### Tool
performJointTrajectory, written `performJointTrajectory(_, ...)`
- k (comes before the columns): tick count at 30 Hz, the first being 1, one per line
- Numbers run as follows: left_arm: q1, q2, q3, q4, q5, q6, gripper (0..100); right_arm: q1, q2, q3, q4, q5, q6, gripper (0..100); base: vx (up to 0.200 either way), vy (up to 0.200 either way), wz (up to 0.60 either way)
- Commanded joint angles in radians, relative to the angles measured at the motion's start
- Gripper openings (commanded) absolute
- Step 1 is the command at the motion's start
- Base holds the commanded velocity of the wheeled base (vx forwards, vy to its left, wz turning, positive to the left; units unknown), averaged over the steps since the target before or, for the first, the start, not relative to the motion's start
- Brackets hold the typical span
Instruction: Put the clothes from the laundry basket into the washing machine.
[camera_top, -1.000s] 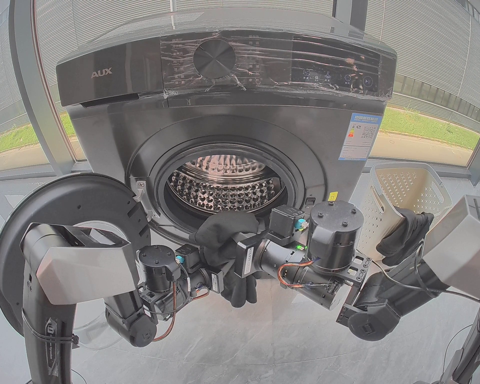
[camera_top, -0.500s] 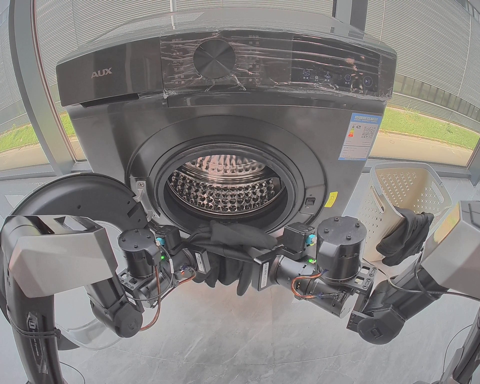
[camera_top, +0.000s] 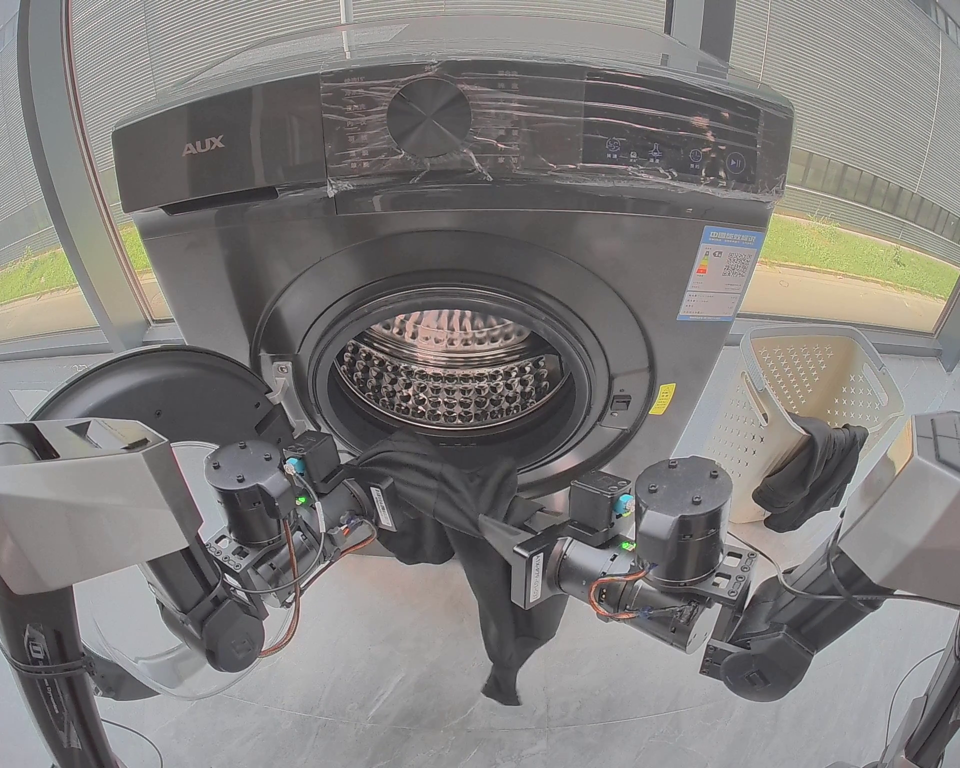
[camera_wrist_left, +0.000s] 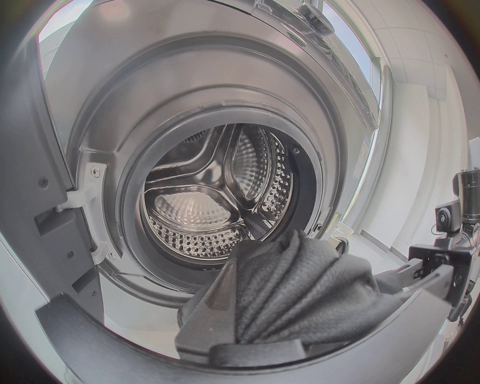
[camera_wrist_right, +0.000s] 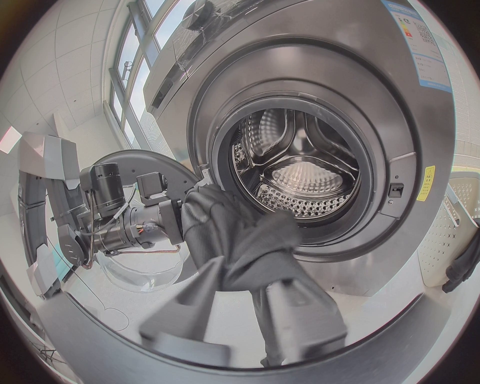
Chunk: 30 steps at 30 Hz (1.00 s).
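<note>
Gaping door (camera_top: 150, 395): open, far left.
Left gripper (camera_top: 388, 505): clamped on the black garment (camera_top: 450, 485).
Black garment: stretched between both grippers before the washing machine (camera_top: 450, 225) opening, one end dangling.
Right gripper (camera_top: 505, 548): letting go of the same garment.
Laundry basket (camera_top: 800, 365): right of the machine, dark clothes (camera_top: 815, 470) draped over its rim.

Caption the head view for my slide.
Left gripper holds and right gripper releases a dark garment before the open washing machine.

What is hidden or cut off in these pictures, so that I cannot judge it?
- Head view: the right arm hides the laundry basket's lower part, so remaining clothes are unknown.
- Left wrist view: the dark garment covers the drum's lower front.
- Right wrist view: the edge cuts off the basket.
</note>
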Motion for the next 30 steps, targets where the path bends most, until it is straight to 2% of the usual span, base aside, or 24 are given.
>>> performJointTrajectory(1, -0.011, -0.046, 0.005, -0.009, 0.003, 0.006, 0, 0.003, -0.006, 0.040, 0.001, 0.005, -0.003, 100, 0.000, 0.000, 0.00)
performJointTrajectory(5, -0.028, -0.130, 0.063, -0.009, 0.003, 0.015, 0, 0.000, -0.028, 0.137, -0.002, 0.027, -0.021, 100, 0.000, 0.000, 0.00)
performJointTrajectory(10, -0.088, -0.317, 0.224, -0.007, -0.014, -0.002, 0, -0.024, -0.094, 0.201, -0.014, 0.063, -0.013, 100, 0.000, 0.000, 0.00)
performJointTrajectory(12, -0.112, -0.369, 0.267, -0.006, -0.025, -0.023, 0, -0.040, -0.120, 0.221, -0.040, 0.080, -0.012, 100, 0.000, 0.000, 0.00)
performJointTrajectory(15, -0.119, -0.380, 0.272, -0.006, -0.031, -0.019, 0, -0.054, -0.141, 0.264, -0.094, 0.111, -0.004, 100, 0.000, 0.000, 0.00)
performJointTrajectory(19, -0.120, -0.374, 0.282, -0.006, -0.028, -0.029, 0, -0.121, -0.140, 0.390, -0.316, 0.120, -0.015, 100, 0.000, 0.000, 0.00)
performJointTrajectory(21, -0.117, -0.368, 0.288, -0.006, -0.028, -0.028, 0, -0.164, -0.127, 0.427, -0.385, 0.116, -0.041, 100, 0.000, 0.000, 0.00)
performJointTrajectory(22, -0.117, -0.351, 0.292, -0.006, -0.026, -0.025, 0, -0.201, -0.106, 0.437, -0.424, 0.117, -0.079, 100, 0.000, 0.000, 0.00)
performJointTrajectory(24, -0.117, -0.333, 0.299, -0.007, -0.014, -0.016, 0, -0.216, -0.091, 0.450, -0.427, 0.116, -0.107, 100, 0.000, 0.000, 0.00)
performJointTrajectory(27, -0.119, -0.330, 0.296, -0.007, 0.011, -0.017, 0, -0.232, -0.086, 0.448, -0.427, 0.116, -0.098, 100, 0.000, 0.000, 0.00)
performJointTrajectory(28, -0.120, -0.333, 0.299, -0.007, 0.029, -0.011, 0, -0.271, -0.081, 0.448, -0.427, 0.120, -0.098, 100, 0.000, 0.000, 0.00)
performJointTrajectory(30, -0.122, -0.340, 0.302, -0.007, 0.046, 0.003, 0, -0.305, -0.080, 0.447, -0.427, 0.123, -0.101, 100, 0.000, 0.000, 0.00)
